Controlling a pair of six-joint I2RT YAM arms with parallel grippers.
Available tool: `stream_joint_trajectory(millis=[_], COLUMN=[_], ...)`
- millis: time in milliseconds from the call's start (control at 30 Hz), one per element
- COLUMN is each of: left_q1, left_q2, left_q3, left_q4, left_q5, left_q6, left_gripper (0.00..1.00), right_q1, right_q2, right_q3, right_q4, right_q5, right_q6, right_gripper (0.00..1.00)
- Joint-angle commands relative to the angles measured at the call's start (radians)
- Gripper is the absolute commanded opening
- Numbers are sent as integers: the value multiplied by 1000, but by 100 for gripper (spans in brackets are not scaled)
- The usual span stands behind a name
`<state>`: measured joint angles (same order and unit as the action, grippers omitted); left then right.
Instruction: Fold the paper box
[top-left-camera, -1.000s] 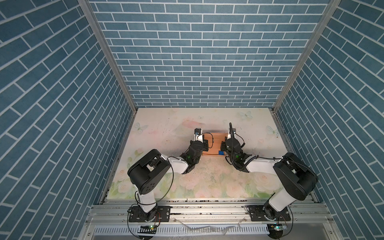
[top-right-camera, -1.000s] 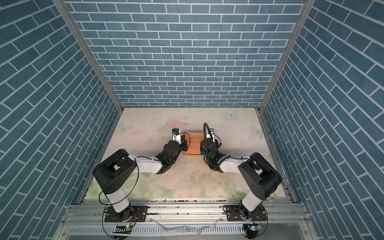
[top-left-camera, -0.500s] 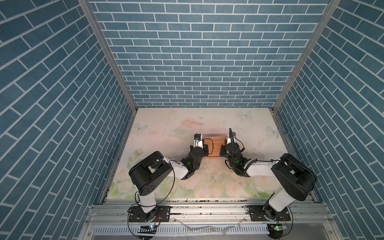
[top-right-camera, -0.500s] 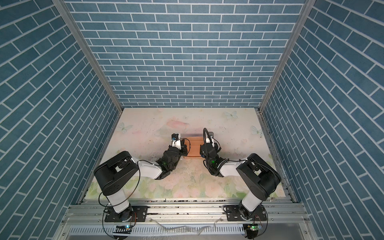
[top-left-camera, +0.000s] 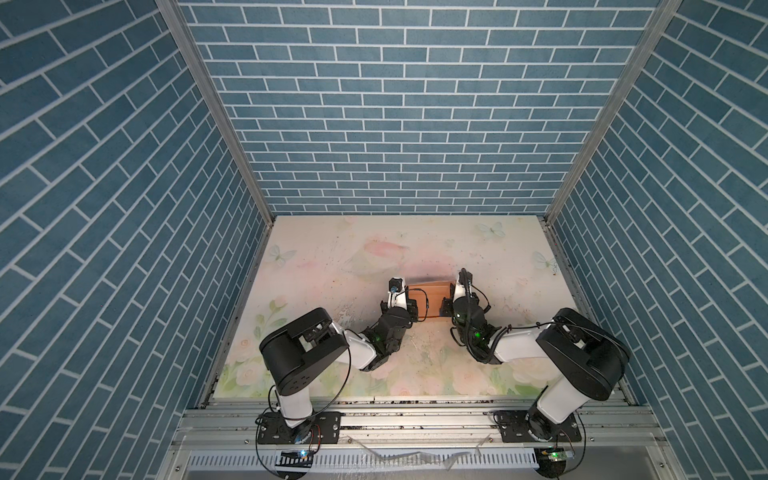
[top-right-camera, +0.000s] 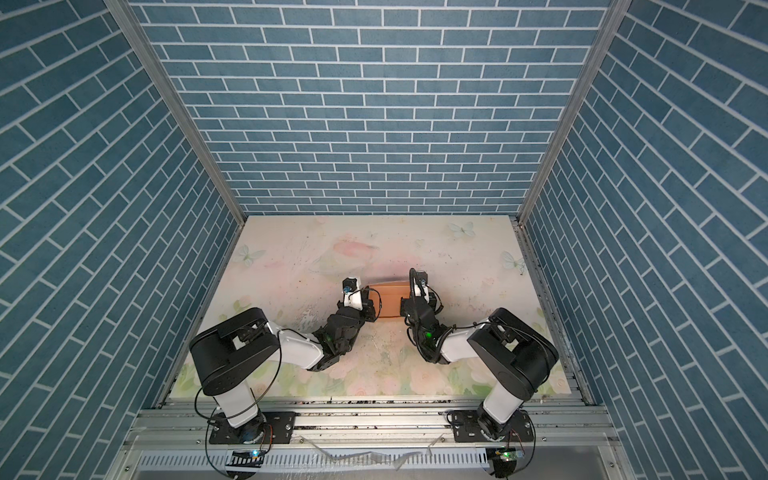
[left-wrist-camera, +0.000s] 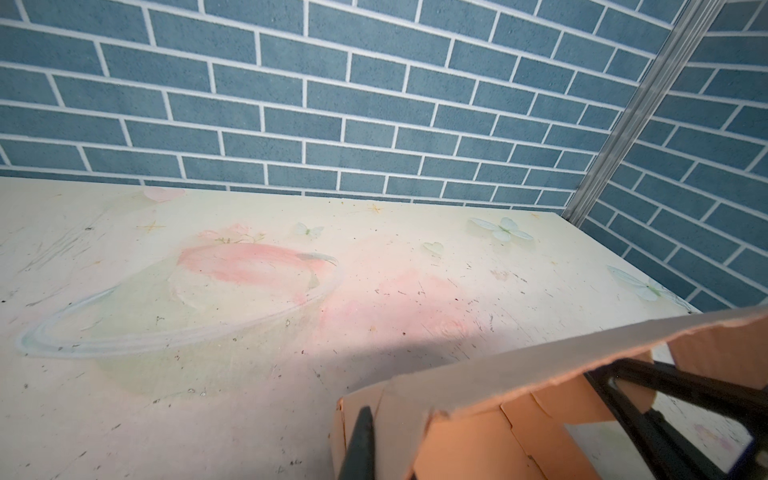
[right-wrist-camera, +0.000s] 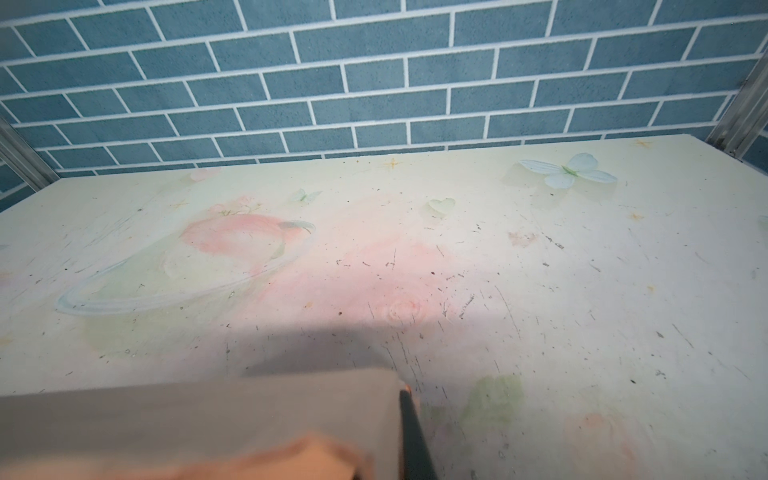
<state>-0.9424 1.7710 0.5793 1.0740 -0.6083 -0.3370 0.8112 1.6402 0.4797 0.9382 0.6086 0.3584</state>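
my left end effector (top-left-camera: 410, 306) pinches the paper box (top-left-camera: 430, 297) at nine o'clock, my right end effector (top-left-camera: 447, 306) at three, both closed.

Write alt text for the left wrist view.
A partly folded peach-tan paper box, one long flap raised, sits in the near foreground, with the dark tip of the left end effector at its side wall. Behind it are a scuffed pastel floral tabletop and blue brick-pattern walls.
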Motion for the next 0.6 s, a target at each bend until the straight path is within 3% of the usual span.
stream_joint_trajectory(millis=[0, 567], left_q1=[-19, -129], left_q2=[-25, -91], left_q3=[-22, -104], left_q4=[-43, -69], left_q5=[-57, -110], left_q6=[-11, -28], left_gripper=[8, 19], right_q1=[-3, 22], right_q2=[20, 55], right_q3=[-42, -147], right_q4=[21, 159], right_q5=[59, 60], right_q6=[-16, -14], right_gripper=[0, 0])
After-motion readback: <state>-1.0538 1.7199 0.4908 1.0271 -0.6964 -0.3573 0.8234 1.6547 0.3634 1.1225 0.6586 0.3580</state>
